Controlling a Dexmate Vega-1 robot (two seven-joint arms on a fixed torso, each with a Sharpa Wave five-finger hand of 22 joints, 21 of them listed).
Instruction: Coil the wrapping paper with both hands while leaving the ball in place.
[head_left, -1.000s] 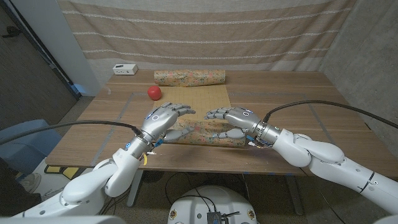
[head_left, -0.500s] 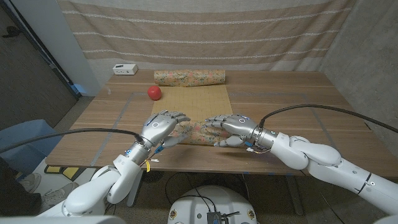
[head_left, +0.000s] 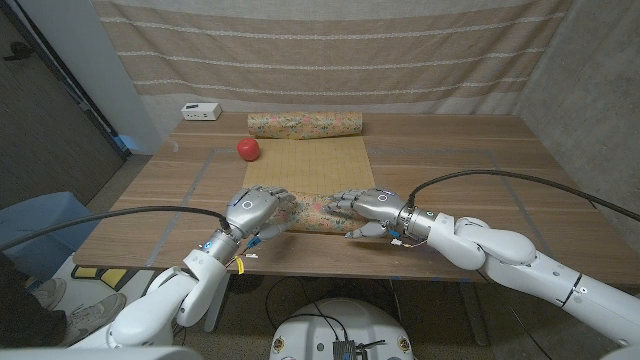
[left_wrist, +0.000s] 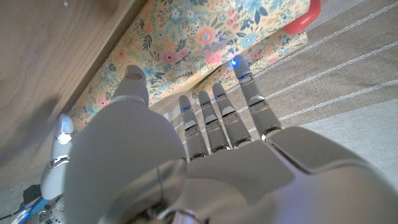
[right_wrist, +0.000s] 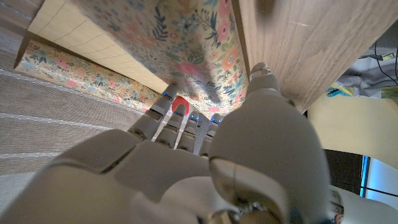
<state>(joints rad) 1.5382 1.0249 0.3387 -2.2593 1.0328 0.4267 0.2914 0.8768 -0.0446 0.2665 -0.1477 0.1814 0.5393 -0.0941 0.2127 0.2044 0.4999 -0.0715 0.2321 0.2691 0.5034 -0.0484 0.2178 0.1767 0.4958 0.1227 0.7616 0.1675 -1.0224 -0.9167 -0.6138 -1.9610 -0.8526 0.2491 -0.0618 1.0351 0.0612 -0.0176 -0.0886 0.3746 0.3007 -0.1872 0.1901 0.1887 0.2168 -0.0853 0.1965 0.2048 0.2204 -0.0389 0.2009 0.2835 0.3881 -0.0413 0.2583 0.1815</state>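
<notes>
**A:** Basically both palms down on the near roll. Left hand (head_left: 257, 207) draped over its left end, fingers laid inward along the curl, pressing rather than pinching. Right hand (head_left: 367, 208) same deal on the right end. Probably spaced like that to keep the wrapping paper (head_left: 318, 170) rolling evenly, not skewing.

**B:** Makes sense. Far end already a tight coil (head_left: 305, 124) at the back of the table (head_left: 480, 180), plain gridded side of the sheet facing up between the two rolls. Red ball (head_left: 248, 149) sitting just off the sheet's left edge, well clear of both hands, so no reason to bump it.

**A:** Head view good for spacing only. Left wrist view gives fingertips (left_wrist: 241, 67) right on the floral curl. Right wrist view catches the gridded underside curving over, plus the ball past the fingers.
</notes>
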